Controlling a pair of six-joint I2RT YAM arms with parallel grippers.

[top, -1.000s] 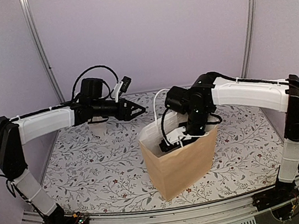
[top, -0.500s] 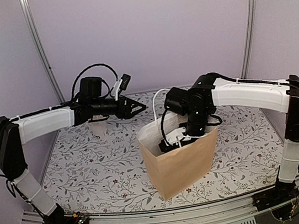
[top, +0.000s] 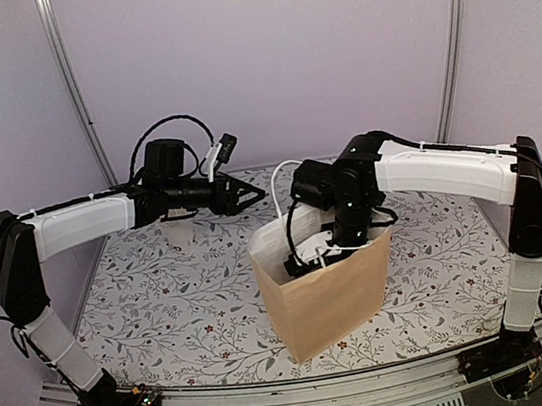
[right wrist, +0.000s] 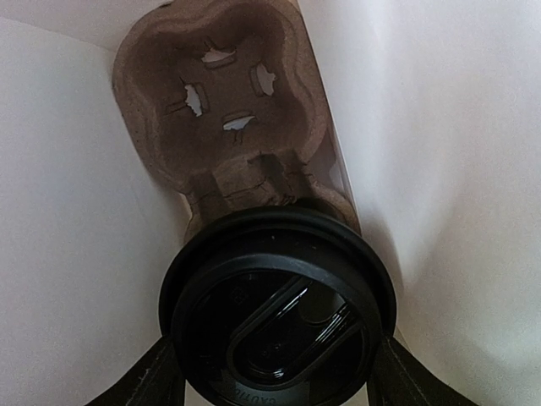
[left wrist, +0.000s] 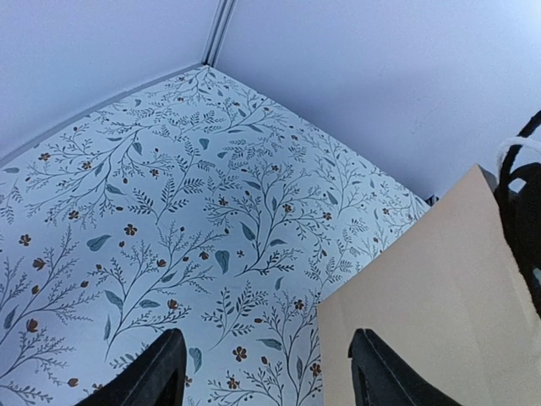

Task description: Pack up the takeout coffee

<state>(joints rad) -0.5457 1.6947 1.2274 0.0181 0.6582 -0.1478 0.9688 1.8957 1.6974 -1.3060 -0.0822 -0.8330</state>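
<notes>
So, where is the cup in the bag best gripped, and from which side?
Grip the cup by its lid rim, on two opposite sides, coming from straight above. It stands upright with the lid up, apparently in the carrier, and the bag walls close in around it.

right arm [top: 438,167] shifted slightly left, elbow drawn inward, paper bag [top: 325,301] nudged a little left

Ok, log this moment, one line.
right hand: inside paper bag, flanking takeout coffee lid, grip unclear | pulp carrier: beneath lid | left hand: open, empty, near bag
</notes>
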